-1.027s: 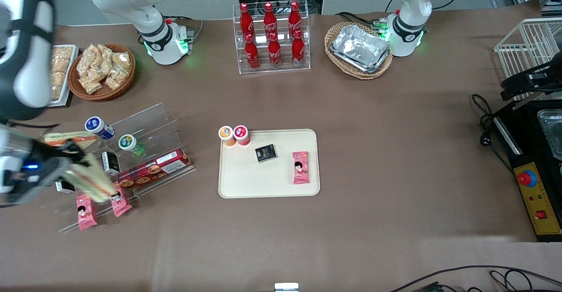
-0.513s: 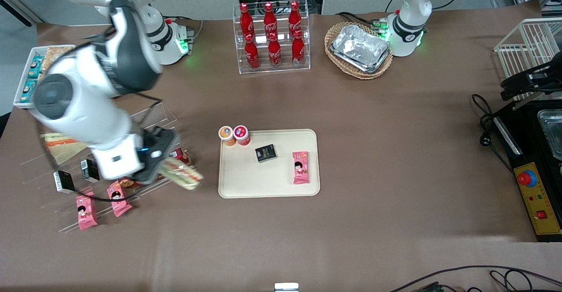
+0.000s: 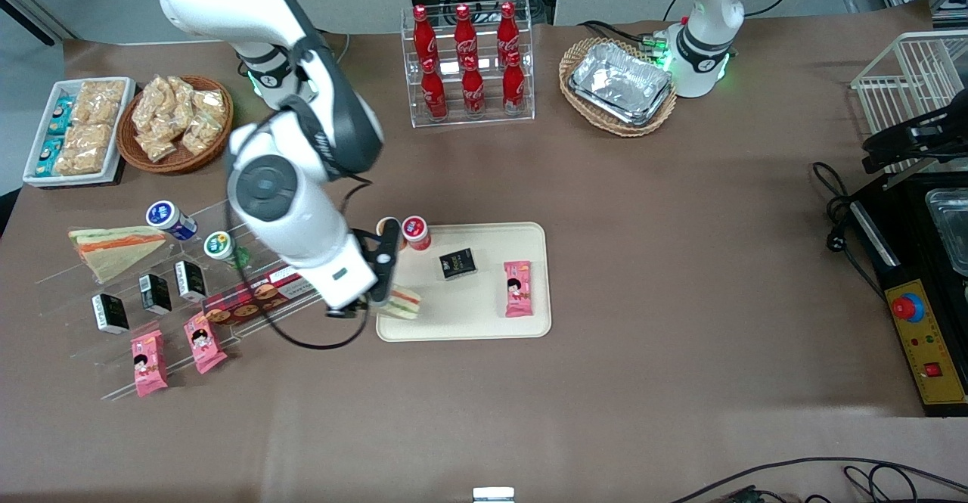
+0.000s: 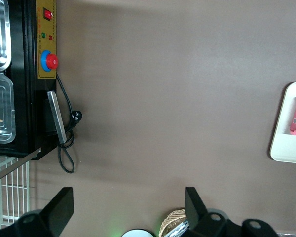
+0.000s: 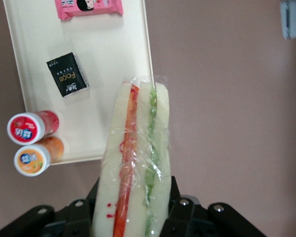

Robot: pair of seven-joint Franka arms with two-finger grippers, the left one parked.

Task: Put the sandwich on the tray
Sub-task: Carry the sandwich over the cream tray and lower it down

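The gripper [image 3: 387, 299] hangs above the tray [image 3: 484, 321] at its edge toward the working arm's end of the tabletop [image 3: 681, 276], its fingers clamped on the sandwich [image 3: 401, 303], which is held off the tray surface and points out over it. On the tray lie a black packet [image 3: 458, 263] and a pink snack bar [image 3: 518, 288], well apart from the sandwich. A red-lidded cup [image 3: 415, 231] and an orange-lidded cup [image 5: 38, 157] stand touching at the tray corner farther from the front camera.

White arm [image 3: 291, 208], black joints, black hand [image 3: 382, 280]
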